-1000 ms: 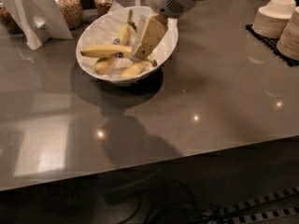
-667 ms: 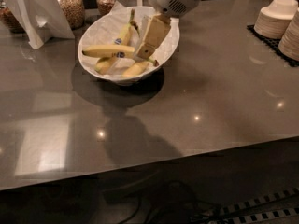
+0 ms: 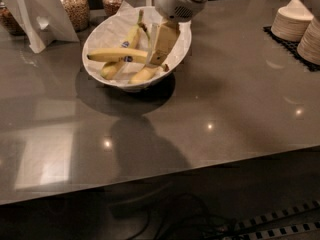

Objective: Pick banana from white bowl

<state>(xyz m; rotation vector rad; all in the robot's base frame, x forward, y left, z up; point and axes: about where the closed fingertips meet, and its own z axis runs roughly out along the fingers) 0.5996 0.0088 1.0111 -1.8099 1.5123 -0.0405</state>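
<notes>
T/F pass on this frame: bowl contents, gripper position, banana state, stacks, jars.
1. The bowl holds the banana and two curved bananas. True.
2. The gripper hangs over the paper bowl stacks. False: it is down in the bowl, at the banana's right end.
3. The banana is out of the bowl. False: it lies across the bowl, blue sticker showing.
4. The paper bowl stacks stand at the far right of the table. True.
5. Jars stand behind the bowl. True.
</notes>
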